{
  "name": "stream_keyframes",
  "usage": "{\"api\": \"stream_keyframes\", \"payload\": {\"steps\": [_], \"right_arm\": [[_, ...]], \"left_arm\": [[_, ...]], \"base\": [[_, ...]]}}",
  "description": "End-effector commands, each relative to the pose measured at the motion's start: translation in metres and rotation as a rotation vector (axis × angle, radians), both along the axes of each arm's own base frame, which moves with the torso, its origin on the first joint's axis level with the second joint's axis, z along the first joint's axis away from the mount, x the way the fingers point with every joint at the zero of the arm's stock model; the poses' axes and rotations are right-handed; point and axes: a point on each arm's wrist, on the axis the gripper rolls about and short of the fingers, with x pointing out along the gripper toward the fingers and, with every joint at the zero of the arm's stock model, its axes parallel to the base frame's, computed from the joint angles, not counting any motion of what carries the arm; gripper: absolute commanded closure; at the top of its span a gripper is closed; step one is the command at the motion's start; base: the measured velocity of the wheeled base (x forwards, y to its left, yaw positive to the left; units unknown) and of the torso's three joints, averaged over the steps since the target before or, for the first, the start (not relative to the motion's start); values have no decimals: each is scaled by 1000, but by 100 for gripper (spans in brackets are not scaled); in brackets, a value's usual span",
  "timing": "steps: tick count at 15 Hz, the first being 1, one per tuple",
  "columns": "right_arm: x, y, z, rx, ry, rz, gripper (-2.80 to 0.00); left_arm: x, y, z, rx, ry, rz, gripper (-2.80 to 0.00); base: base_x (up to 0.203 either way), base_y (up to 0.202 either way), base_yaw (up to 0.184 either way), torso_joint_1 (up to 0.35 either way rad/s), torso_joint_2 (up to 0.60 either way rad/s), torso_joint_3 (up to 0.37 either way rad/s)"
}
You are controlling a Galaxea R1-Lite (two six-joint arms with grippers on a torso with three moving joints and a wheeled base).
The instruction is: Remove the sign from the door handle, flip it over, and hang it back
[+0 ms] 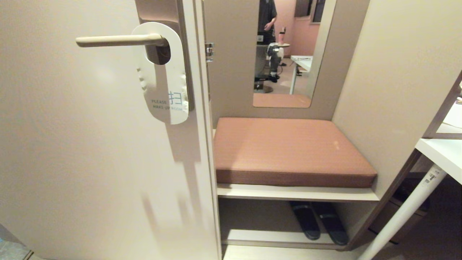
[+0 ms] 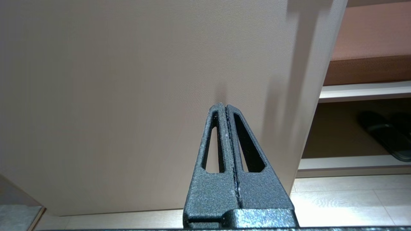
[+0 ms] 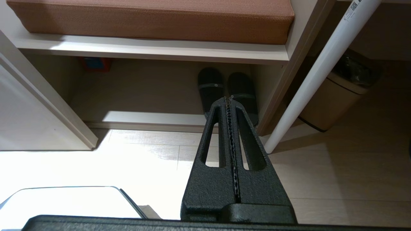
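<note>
1. Sign hangs on the handle by its oval hole, white side out, reading "PLEASE MAKE UP ROOM"; in the head view it sits at about 10 o'clock from the picture's middle.
2. Its hole is looped over the lever close to the brown backplate, and the card's lower end hangs down over the door.
3. The lever points toward 9 o'clock, its free end over bare door face with more of the door beyond it.
4. At 3 o'clock of the sign the door's edge runs top to bottom; past it is a bench niche with a brown cushion and slippers on the shelf below.
5. A mirror above the cushion shows a person standing in the room.
6. A white desk with a slanted leg stands at 4 o'clock, and a bin is just behind that leg.
7. Left claw is closed, fingers pressed together with nothing between them, low before the door's lower part and near its edge; whether the tips touch the door I cannot tell.
8. Right claw is closed and empty too, hanging over the floor in front of the slippers and touching nothing.
9. Neither arm shows in the head view.
</note>
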Motion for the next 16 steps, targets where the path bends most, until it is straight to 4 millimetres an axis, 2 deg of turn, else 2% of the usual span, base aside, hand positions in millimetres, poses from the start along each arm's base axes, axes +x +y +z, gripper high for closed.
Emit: {"api": "stream_keyframes", "payload": {"steps": [1, 4, 7, 10, 14, 16], "right_arm": [[0, 0, 0, 0, 1, 0, 0], [0, 0, 0, 0, 1, 0, 0], [-4, 0, 0, -1, -50, 102, 0], [-6, 0, 0, 3, -73, 105, 0], [-21, 0, -3, -12, -273, 81, 0], [-22, 0, -3, -11, -285, 75, 0]], "left_arm": [[0, 0, 0, -1, -2, 3, 0], [0, 0, 0, -1, -2, 2, 0], [0, 0, 0, -1, -4, 2, 0], [0, 0, 0, -1, -4, 2, 0], [0, 0, 0, -1, -4, 2, 0], [0, 0, 0, -1, -4, 2, 0]], "base": [[0, 0, 0, 0, 0, 0], [0, 0, 0, 0, 0, 0], [0, 0, 0, 0, 0, 0], [0, 0, 0, 0, 0, 0], [0, 0, 0, 0, 0, 0], [0, 0, 0, 0, 0, 0]]}}
